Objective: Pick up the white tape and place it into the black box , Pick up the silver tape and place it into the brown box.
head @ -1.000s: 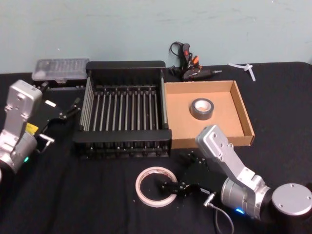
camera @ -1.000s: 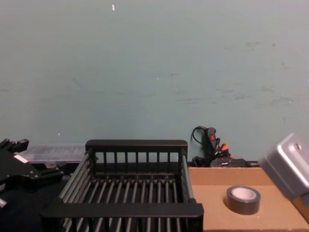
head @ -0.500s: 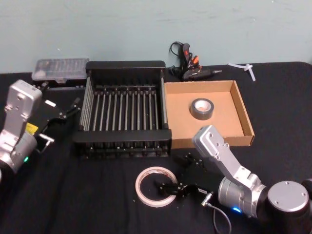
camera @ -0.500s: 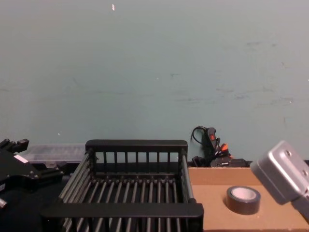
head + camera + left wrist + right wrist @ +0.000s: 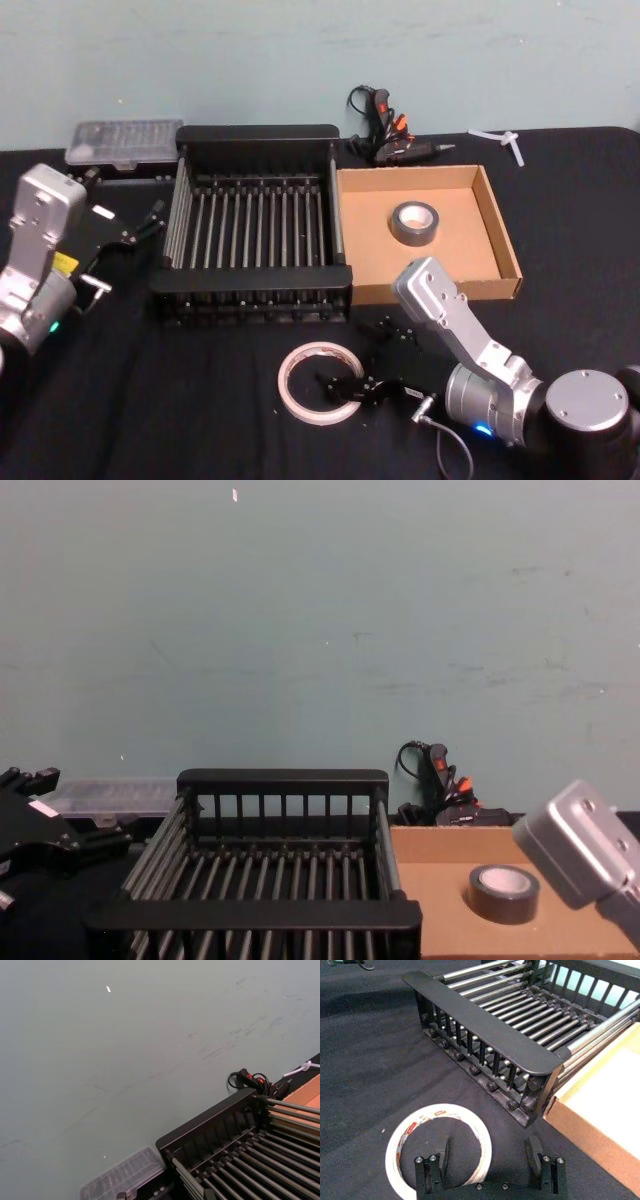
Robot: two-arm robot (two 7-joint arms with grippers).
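The small dull silver-grey roll of duct tape already sits flat on the floor of the shallow tan cardboard tray, so that half looks done. What's left: the wide flat white tape roll w/ red printed marks lies on the black worktop, just in front of the black slatted plastic crate and not in it. Crate has nothing inside.

Right gripper is down at the white roll, arm reaching in from the robot's right, forearm angled low across the worktop, wrist bent twd the roll. Jaws are spread apart: in the right wrist view one finger stands inside the ring, the other outside and well clear of the rim, so the near wall of the roll sits btwn them, nothing pinched yet. Probably about to close on that wall, then lift and carry fwd to the crate.

Left gripper is parked beside the crate's left side, apart from both tapes; its jaws stand wide open.
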